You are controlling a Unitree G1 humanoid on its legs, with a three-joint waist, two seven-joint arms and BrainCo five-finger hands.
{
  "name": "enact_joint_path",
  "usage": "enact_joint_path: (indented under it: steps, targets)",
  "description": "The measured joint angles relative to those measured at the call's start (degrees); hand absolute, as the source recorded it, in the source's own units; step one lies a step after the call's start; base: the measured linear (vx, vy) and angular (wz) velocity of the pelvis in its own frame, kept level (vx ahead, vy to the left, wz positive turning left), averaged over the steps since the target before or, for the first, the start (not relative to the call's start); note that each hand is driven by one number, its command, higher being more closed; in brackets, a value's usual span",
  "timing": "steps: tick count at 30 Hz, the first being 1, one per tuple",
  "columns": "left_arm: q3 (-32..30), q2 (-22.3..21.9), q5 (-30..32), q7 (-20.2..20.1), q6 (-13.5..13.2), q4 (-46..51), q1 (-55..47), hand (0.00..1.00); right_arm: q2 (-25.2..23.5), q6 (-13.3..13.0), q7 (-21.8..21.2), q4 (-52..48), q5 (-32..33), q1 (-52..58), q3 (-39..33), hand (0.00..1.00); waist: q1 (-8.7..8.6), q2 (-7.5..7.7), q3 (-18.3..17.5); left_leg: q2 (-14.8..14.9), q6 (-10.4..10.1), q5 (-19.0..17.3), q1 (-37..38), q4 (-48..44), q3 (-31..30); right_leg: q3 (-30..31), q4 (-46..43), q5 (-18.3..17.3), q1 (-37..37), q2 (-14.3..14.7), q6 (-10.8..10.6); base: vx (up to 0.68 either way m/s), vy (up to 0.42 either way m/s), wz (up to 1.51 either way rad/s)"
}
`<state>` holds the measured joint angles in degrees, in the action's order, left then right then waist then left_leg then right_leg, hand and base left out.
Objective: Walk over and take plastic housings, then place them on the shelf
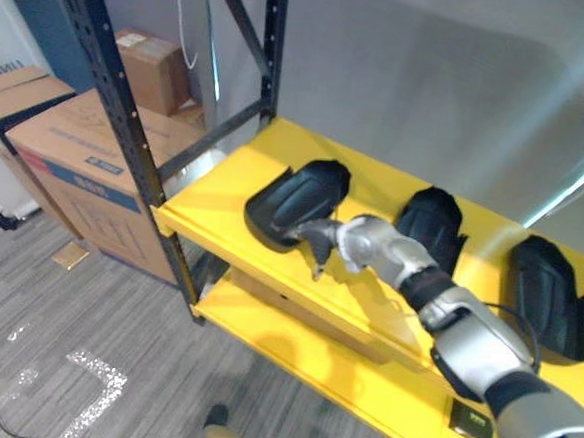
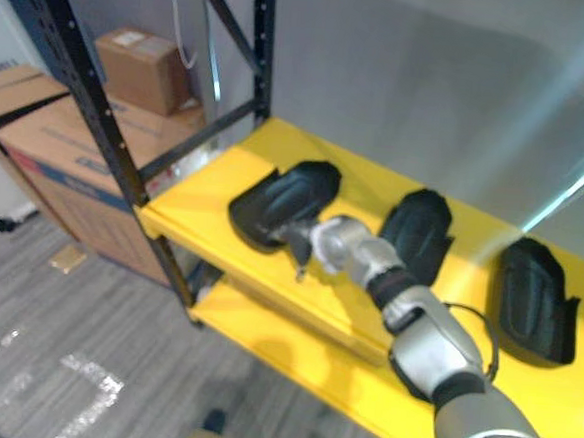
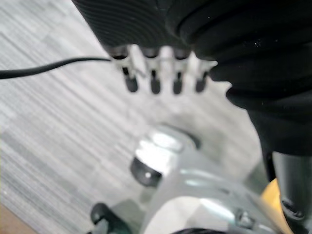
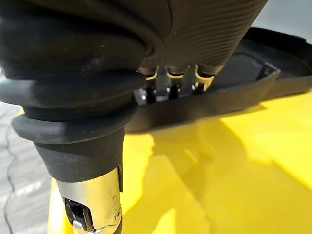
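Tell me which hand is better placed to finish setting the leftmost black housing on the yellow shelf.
The right. The right hand is stretched over the yellow shelf and sits at the leftmost housing's near edge. The left hand hangs with straight fingers above the grey floor, off the shelf.

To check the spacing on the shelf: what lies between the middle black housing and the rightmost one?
Nothing lies there: the yellow shelf is bare between the middle housing and the right housing, as both eye views show.
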<state>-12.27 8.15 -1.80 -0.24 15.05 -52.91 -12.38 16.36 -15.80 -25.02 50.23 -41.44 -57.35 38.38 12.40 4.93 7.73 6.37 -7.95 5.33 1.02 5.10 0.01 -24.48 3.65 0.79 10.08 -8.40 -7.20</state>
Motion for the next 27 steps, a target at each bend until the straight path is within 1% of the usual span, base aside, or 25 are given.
enact_joint_path:
  steps: [3, 8, 14, 17, 20, 22, 24, 27]
  targets:
    - [0.0, 0.0, 0.0, 0.0, 0.0, 0.0, 0.2, 0.00, -0.6, -0.8, 0.2, 0.7, -2.3, 0.0, -1.8, 0.00, 0.00, 0.13, 0.3, -0.5, 0.0, 0.0, 0.0, 0.0, 0.1, -0.2, 0.0, 0.0, 0.1, -0.4, -0.2, 0.01, 0.004, 0.02]
    - [0.1, 0.0, 0.0, 0.0, 0.1, 0.0, 0.2, 0.00, -0.7, -1.3, 1.3, 1.3, -4.5, 0.0, -1.8, 0.00, -0.01, 0.18, 0.4, -0.7, 0.1, 0.0, 0.1, 0.0, 0.2, -0.3, 0.0, 0.0, 0.3, -0.7, -0.3, 0.00, 0.000, 0.00]
    - [0.1, 0.2, 0.0, -0.1, 0.1, 0.0, 0.5, 0.00, -0.7, -1.4, 1.3, 1.8, -4.7, -0.2, -2.4, 0.00, -0.05, 0.56, 1.2, -0.9, 0.6, -0.4, 1.0, 0.0, 0.5, -0.1, 0.0, -0.3, 1.0, -1.0, -0.2, -0.01, -0.001, -0.01]
    - [0.1, 0.2, 0.0, -0.1, 0.1, 0.0, 0.7, 0.00, -0.7, -1.9, 1.1, 1.8, -4.9, -0.3, -3.4, 0.00, -0.14, 0.70, 1.4, -1.2, 0.7, -0.6, 0.9, 0.0, 0.7, 0.1, 0.0, -0.4, 0.9, -1.3, -0.3, 0.00, 0.000, 0.00]
    - [0.1, 0.2, 0.0, -0.1, 0.1, 0.0, 0.8, 0.00, -0.6, -2.7, 1.1, 1.8, -5.1, -0.6, -3.5, 0.00, -0.52, 0.64, 1.4, -1.5, 0.8, -0.7, 1.0, 0.0, 1.0, 0.2, 0.0, -0.1, 0.9, -1.7, -0.8, 0.01, 0.004, 0.00]
    - [0.1, 0.2, 0.0, -0.1, 0.1, 0.0, 1.0, 0.00, -0.6, -3.4, 0.8, 1.8, -5.6, -1.0, -3.5, 0.00, -0.51, 0.65, 1.5, -1.5, 0.7, -0.8, 1.0, 0.0, 1.4, 0.7, 0.0, 0.0, 0.6, -1.7, -0.9, 0.02, 0.000, -0.09]
    - [0.1, 0.2, 0.0, -0.1, 0.1, 0.0, 1.1, 0.00, -0.4, -4.2, -0.4, 1.8, -6.7, -1.9, -3.5, 0.00, -0.67, 0.66, 1.5, -1.5, 0.7, -0.8, 1.0, 0.0, 2.1, 1.1, 0.0, 0.0, 0.3, -1.8, -1.0, 0.01, -0.001, -0.10]
    - [0.1, 0.3, -0.1, -0.1, 0.1, 0.0, 1.2, 0.00, 0.3, -4.5, -1.4, 1.4, -6.7, -2.0, -3.5, 0.00, -0.71, 0.76, 1.5, -1.7, 0.7, -0.8, 1.0, 0.0, 2.3, 1.1, 0.0, 0.1, 0.3, -2.0, -1.0, 0.00, -0.001, -0.01]
